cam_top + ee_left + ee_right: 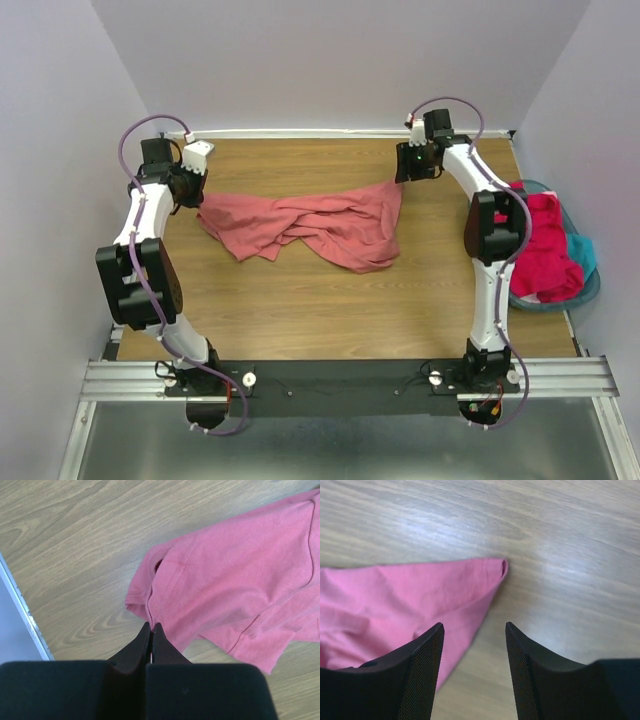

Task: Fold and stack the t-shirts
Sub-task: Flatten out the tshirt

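Top external view: where is the salmon-pink t-shirt (320, 225) lying?

It is lying rumpled across the far half of the table (300, 310), stretching from one gripper to the other.

What is the left gripper (151, 626) doing?

Its fingers are pressing tightly together, with the tips sitting right at the sleeve hem. Whether any cloth is caught between them, I cannot tell.

And the right gripper (474, 625)?

Its fingers are standing apart and gripping nothing. One finger is hanging over the pink cloth, the other over bare wood, and the shirt's pointed corner is lying just ahead of the gap.

Are other shirts showing?

A magenta-red t-shirt (545, 250) and a teal t-shirt (583, 252) are sitting bunched in the basket (548, 305) at the table's right edge, behind the right arm.
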Motion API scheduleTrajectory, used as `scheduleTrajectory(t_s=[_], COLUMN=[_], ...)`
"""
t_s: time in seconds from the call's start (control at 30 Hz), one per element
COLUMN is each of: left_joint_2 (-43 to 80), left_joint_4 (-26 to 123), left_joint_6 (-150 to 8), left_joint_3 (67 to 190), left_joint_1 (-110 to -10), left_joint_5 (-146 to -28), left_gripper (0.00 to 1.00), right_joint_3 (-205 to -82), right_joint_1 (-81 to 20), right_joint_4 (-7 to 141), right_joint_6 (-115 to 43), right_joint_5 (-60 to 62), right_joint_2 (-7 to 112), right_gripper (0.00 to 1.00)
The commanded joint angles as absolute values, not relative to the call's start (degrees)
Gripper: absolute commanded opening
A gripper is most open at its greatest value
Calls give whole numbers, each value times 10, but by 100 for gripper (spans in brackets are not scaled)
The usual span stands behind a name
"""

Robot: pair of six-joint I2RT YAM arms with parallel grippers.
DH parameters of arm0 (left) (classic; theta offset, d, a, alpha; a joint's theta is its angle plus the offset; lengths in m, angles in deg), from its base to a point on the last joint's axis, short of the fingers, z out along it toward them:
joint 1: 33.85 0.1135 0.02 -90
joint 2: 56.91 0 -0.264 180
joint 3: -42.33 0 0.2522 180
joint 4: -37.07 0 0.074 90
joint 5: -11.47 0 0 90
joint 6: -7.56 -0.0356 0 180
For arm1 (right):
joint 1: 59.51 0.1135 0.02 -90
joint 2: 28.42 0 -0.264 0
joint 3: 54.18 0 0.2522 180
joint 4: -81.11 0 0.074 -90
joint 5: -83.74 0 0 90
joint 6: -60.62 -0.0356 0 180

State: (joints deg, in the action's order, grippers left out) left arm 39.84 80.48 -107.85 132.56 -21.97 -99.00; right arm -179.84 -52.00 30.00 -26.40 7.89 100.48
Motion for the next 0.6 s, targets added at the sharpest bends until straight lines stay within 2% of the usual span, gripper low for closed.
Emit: scheduleTrajectory(t_s=[0.0,0.27,0.4,0.47,0.5,0.57], left_joint_2=[377,367,367,368,371,377], left_joint_4=[815,808,805,804,805,811], left_joint_6=[-1091,-1096,-1095,-1092,-1089,-1085], left_joint_3=[1321,1301,1301,1307,1311,1326], left_joint_1=[-221,-220,-221,-221,-220,-220], left_joint_5=[-1005,-1000,-998,-998,-1002,-1012], left_gripper=[0,0,0,0,0,0], right_joint_3=[-1853,-1896,-1899,-1895,-1893,-1896], right_joint_1=[-514,-514,-514,-515,-516,-519], right_joint_4=[296,300,300,300,300,300], right_joint_6=[-291,-317,-325,-326,-326,-325], right_joint_5=[57,20,53,87,117,130], right_joint_2=[1070,1127,1142,1145,1143,1136], right_gripper=[59,60,58,41,23,4])
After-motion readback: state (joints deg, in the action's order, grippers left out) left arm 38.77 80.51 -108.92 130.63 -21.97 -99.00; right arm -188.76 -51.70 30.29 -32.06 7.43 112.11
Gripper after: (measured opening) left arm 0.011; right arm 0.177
